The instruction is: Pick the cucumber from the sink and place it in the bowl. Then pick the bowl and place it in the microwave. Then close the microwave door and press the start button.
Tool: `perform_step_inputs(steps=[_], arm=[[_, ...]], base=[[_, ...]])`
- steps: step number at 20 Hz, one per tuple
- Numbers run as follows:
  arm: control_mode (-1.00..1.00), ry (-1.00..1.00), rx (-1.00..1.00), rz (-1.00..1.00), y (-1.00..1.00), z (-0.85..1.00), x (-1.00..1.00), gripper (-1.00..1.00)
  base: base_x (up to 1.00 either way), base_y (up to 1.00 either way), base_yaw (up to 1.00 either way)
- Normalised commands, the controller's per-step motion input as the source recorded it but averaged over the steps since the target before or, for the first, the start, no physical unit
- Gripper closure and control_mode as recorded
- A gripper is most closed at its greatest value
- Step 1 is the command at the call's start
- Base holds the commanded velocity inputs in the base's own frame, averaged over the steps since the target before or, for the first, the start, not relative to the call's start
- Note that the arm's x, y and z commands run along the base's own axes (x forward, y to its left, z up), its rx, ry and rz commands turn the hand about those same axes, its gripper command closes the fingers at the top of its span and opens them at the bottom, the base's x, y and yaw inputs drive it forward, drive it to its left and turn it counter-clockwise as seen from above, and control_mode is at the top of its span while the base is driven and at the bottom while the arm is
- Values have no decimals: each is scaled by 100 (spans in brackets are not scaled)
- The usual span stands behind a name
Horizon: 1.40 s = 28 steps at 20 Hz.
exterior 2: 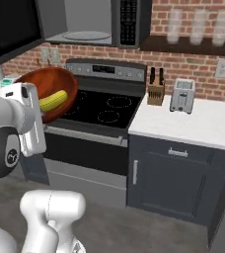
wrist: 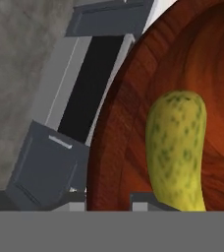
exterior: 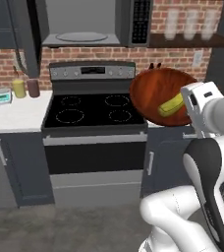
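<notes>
Two pincer (wrist: 108,199) fingers pinch bowl (wrist: 182,74) rim, cucumber (wrist: 177,147) inside.

We can read no text, label or number anywhere; the black keypad panel of the open microwave (exterior: 141,22) perhaps carries markings, but they are too blurred to make out.

Red brick wall (exterior 2: 183,69), dark cabinets (exterior 2: 176,173), grey floor (exterior: 60,226).
</notes>
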Motion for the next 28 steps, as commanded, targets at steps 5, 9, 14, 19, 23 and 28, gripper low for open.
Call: perform_step_inputs(steps=[5,9,14,19,23,28], arm=[[100,0,0,0,0,0,0,100],[100,0,0,0,0,0,0,100],[100,0,0,0,0,0,0,100],[100,0,0,0,0,0,0,100],[100,0,0,0,0,0,0,100],[100,0,0,0,0,0,0,100]], base=[[80,-19,55],[67,-5,43],[56,-5,34],[74,-26,26],[82,-3,15],[69,0,14]])
